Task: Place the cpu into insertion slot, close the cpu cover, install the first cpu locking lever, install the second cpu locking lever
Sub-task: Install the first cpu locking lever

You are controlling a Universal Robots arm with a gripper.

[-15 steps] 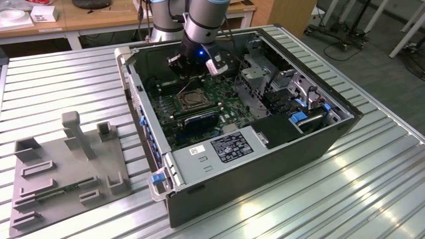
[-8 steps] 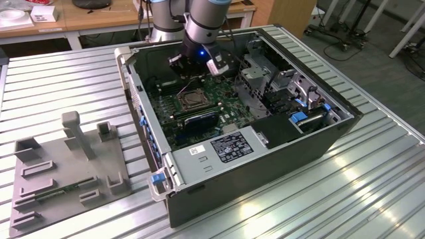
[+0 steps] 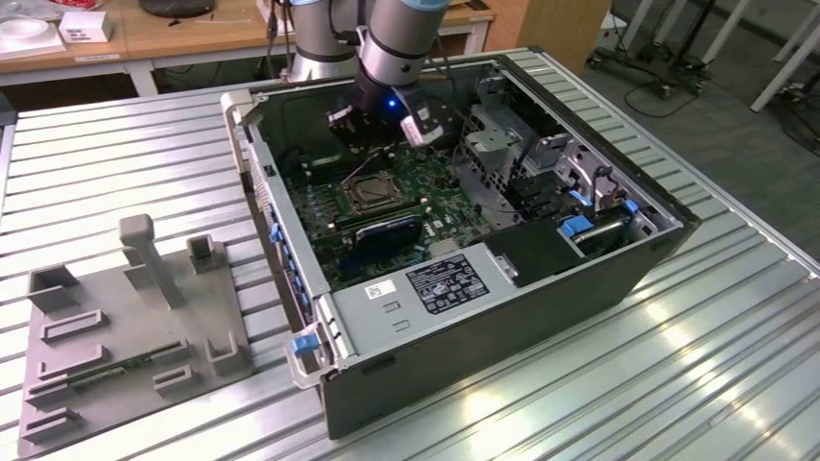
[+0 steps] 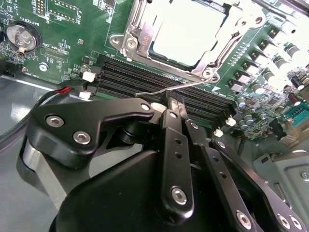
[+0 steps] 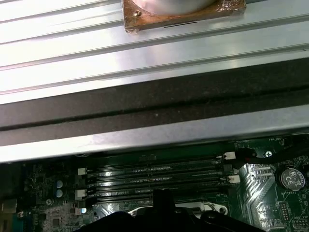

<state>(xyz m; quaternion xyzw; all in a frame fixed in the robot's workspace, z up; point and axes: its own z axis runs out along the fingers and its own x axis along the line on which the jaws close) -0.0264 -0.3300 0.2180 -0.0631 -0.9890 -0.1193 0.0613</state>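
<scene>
Your black fingers [image 4: 175, 107] are pressed together just above the long black memory slots [image 4: 159, 84], touching a thin silvery locking lever [image 4: 169, 88]. Beyond it, the pale square cpu [image 4: 186, 31] sits under the closed silvery cpu cover [image 4: 133, 36].

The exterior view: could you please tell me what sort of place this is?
Probably a robotics lab or test workshop: an opened computer case lies on a ribbed metal table, a grey parts fixture sits beside it, and wooden desks stand behind.

An open computer case [image 3: 513, 317] lies on a ribbed metal table [image 3: 115, 163]. A grey holder tray [image 3: 129, 336] sits beside it. Long black memory slots [image 5: 154, 176] cross the green board [image 4: 63, 43].
</scene>
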